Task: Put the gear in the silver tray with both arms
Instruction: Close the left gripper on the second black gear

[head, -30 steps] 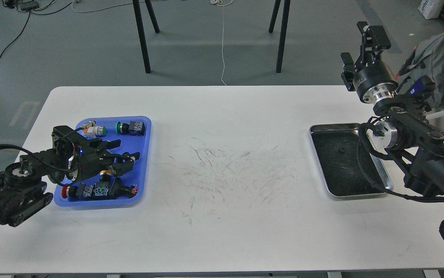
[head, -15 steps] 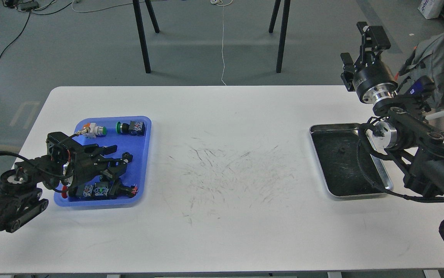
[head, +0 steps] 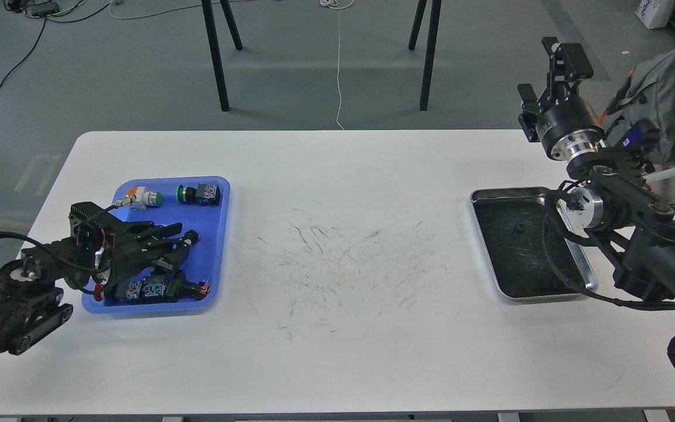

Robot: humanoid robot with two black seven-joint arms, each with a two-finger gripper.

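The left gripper (head: 179, 243), jaws narrowed though I cannot tell whether they grasp anything, sits low over the glossy blue plastic tray (head: 220, 234) near the white table's (head: 337, 351) left edge, while the right gripper (head: 548, 79) is released above the far right corner beyond the shiny, scratched-bottom silver tray (head: 513, 246).

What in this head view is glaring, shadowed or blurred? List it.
Head view: sharp overall, no motion blur; lighting even and soft. The silver tray shows bright glare along its right rim, its bottom staying dark. The blue tray casts only a faint shadow on the white table. The left claw is black against dark parts, so its fingers are hard to separate.
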